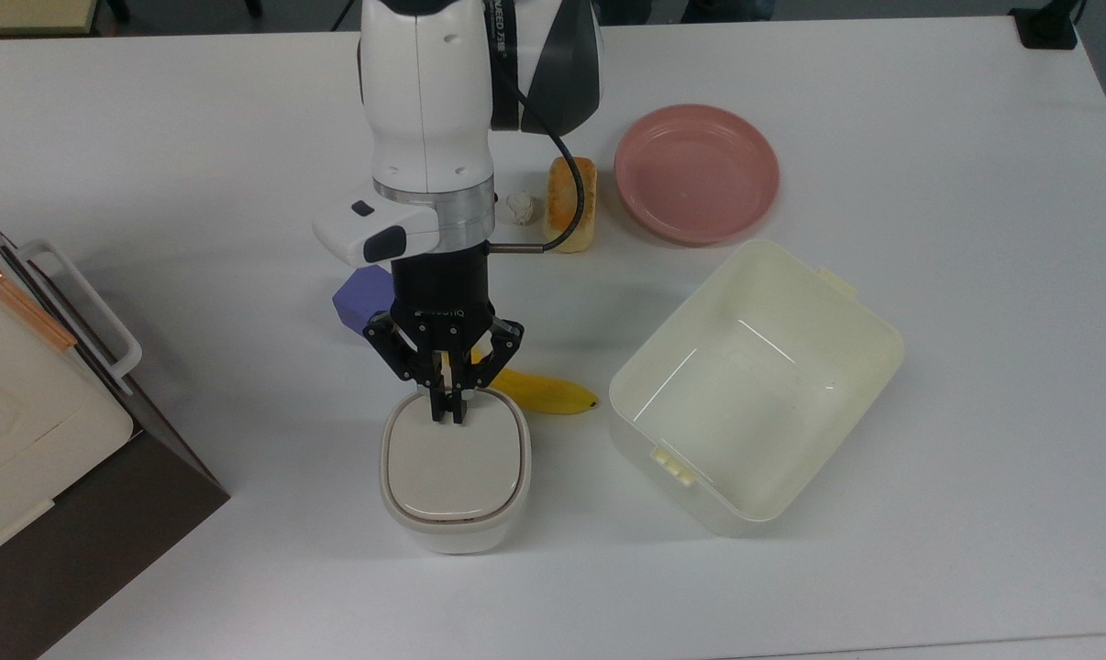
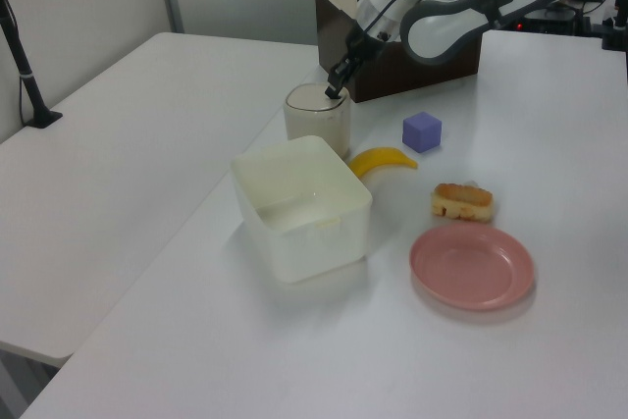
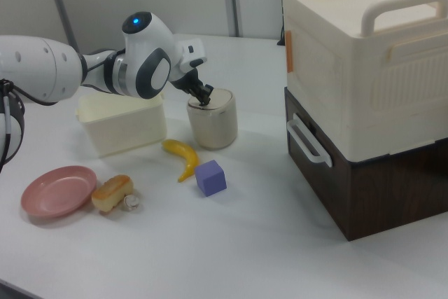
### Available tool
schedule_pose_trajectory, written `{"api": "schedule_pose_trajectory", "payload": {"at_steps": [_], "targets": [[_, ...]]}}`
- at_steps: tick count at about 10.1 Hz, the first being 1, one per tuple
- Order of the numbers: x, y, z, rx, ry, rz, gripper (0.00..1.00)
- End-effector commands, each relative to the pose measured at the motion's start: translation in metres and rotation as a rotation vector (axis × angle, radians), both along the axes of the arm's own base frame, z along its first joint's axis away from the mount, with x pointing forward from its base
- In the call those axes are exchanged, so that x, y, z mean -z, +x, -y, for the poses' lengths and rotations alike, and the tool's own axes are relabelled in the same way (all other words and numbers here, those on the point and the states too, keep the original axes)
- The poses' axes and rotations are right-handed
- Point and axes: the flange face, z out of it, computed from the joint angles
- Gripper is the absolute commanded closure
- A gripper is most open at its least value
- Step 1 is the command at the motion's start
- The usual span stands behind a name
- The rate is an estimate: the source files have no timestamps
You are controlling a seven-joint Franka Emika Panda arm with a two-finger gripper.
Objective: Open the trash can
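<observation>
White table | end effector on trash can lid

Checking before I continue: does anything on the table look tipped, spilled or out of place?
Nothing stands out. The trash can stands upright with its lid flat and closed, the gripper slightly open at its rim. Banana lies beside it.

Banana between trash can and tub, top view.
</observation>
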Motion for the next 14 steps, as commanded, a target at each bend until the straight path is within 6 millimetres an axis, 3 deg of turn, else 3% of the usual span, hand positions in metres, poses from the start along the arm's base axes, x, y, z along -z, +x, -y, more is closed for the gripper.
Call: {"api": "schedule_pose_trajectory", "payload": {"at_steps": [1, 3, 5, 9, 14], "targets": [[-0.046, -0.019, 0.020, 0.050, 0.010, -0.068, 0.69], [-0.068, -0.035, 0.026, 0.057, 0.010, -0.145, 0.41], [-0.092, -0.064, 0.028, 0.055, 0.008, -0.296, 0.00], [-0.115, -0.104, 0.045, -0.065, -0.036, -0.498, 0.00], [-0.117, -0.107, 0.045, -0.056, -0.046, -0.506, 0.00]]}}
